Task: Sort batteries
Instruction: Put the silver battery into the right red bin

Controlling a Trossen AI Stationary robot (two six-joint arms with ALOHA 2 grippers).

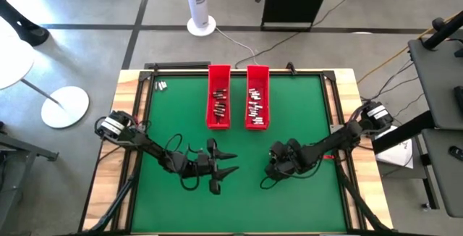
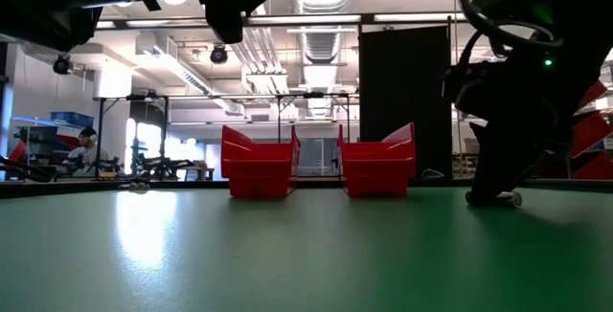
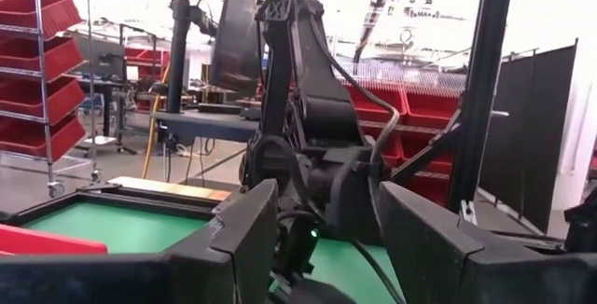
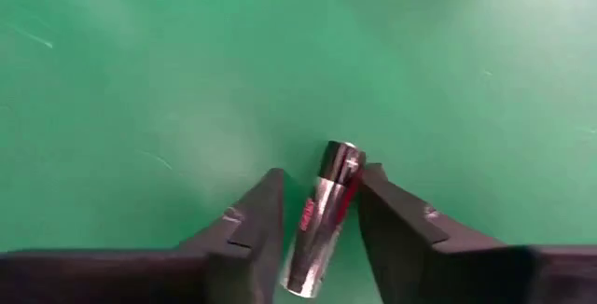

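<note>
A silvery battery (image 4: 322, 215) lies on the green mat, and my right gripper (image 4: 324, 173) has come down over it and is closing on it. The low view shows the same battery (image 2: 510, 198) on the mat under that gripper. Two long red trays (image 1: 219, 97) (image 1: 257, 97) stand side by side at the far middle, each with several batteries lying in it. Two more batteries (image 1: 160, 85) lie loose at the far left corner. My left gripper (image 1: 230, 162) hangs open over the near middle of the mat, with nothing between its fingers. My right gripper has the battery's two long sides between its two fingers, the far end (image 4: 347, 159) against one finger (image 4: 392, 211). The fingers slant steeply down from above and lie roughly along the battery, which sits a little askew between them. The battery rests on the mat.
Wooden table edges and a black frame (image 1: 329, 113) border the mat. A white fan stand (image 1: 201, 24) is beyond the far edge. Bare mat lies between the two arms and the trays, and along the near edge.
</note>
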